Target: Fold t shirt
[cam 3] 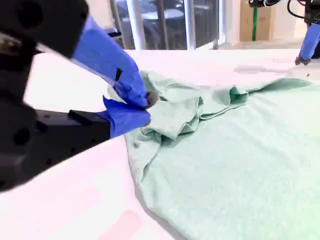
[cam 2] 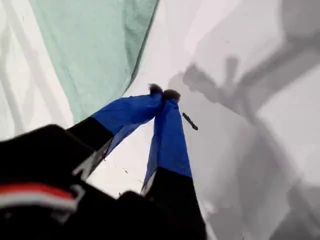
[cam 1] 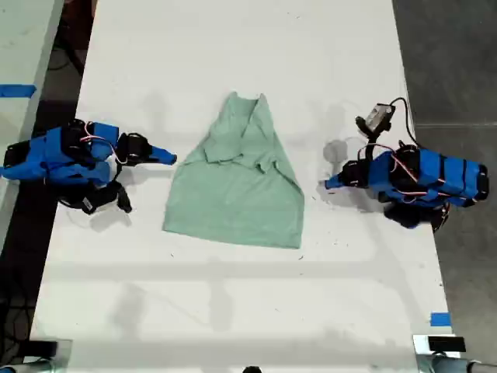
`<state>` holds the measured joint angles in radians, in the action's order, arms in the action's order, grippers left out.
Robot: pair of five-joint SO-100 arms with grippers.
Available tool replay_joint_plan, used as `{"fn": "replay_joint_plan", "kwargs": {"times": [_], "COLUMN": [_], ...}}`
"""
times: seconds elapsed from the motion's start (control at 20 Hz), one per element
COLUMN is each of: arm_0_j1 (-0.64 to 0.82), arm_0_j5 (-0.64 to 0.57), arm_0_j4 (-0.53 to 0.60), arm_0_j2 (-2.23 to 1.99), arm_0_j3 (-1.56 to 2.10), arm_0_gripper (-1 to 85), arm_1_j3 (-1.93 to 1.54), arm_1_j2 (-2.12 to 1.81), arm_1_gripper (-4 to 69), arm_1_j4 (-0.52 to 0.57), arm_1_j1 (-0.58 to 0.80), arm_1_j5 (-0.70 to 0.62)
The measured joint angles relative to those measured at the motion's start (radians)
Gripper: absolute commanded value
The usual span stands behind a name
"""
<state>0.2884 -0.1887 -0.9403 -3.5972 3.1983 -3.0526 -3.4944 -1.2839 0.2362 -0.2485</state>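
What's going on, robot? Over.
My first pincer shut, empty. My second pincer at the t shirt edge, grip unclear. Nothing in the way.

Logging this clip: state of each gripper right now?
My first gripper: shut, holding nothing, off the t shirt.
My second gripper: nearly shut at the shirt's edge; a grip cannot be told.

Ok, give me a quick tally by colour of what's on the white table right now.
Pale mint green: 1, the t shirt
Blue and black: 2, my first gripper and my second gripper
Blue tape pieces: 1, and
Total: 4
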Motion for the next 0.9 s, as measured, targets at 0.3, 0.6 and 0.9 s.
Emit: {"fn": "replay_joint_plan", "kwargs": {"times": [0.3, 0.6, 0.9], "arm_0_j1": [0.0, 0.0, 0.0], "arm_0_j5": [0.0, 0.0, 0.0], "arm_0_j4": [0.0, 0.0, 0.0], "arm_0_j2": [0.0, 0.0, 0.0], "arm_0_j3": [0.0, 0.0, 0.0], "arm_0_gripper": [-0.1, 1.3, 0.5], "arm_1_j3": [0.179, 0.328, 0.923], "arm_1_j2": [0.423, 0.207, 1.448], "arm_1_gripper": [2.4, 22.5, 23.6], "arm_1_j4": [0.252, 0.118, 0.199], "arm_1_j1": [-0.138, -0.232, -0.354], "arm_1_j5": [0.21, 0.267, 0.359]}}
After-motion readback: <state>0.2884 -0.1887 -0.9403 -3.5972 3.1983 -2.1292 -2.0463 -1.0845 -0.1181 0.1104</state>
